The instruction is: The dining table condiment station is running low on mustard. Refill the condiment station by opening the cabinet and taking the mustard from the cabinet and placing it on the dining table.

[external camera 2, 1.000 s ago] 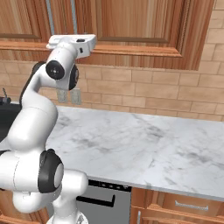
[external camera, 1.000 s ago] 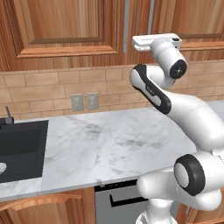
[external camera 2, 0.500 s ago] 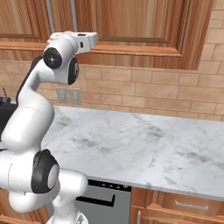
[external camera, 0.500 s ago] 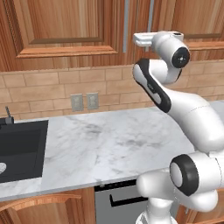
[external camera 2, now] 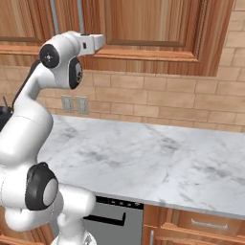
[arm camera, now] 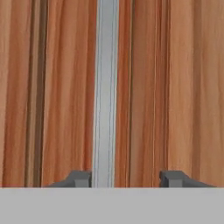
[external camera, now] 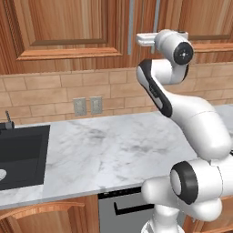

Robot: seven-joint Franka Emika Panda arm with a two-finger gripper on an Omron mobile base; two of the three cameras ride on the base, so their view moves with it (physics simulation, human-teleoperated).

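Marble bench (external camera: 113, 150) under the reddish-brown cabinet (external camera: 63, 32), brick backsplash between; doors shut.

Since a second ago the arm has risen and pushed forward, and the hand (arm camera: 127, 178) now sits up against the cabinet door at a slim silver handle (arm camera: 106, 87). Fingers have drawn in from wide to a narrower gap: one fingertip (arm camera: 78, 178) looks to touch the bar's edge, the other stands off to its side, so a grip is doubtful; the close view is blurred. Black sink (external camera: 20, 154) at the bench's left end, twin wall outlets (external camera: 87, 105) behind, dishwasher front (external camera: 123, 211) below.
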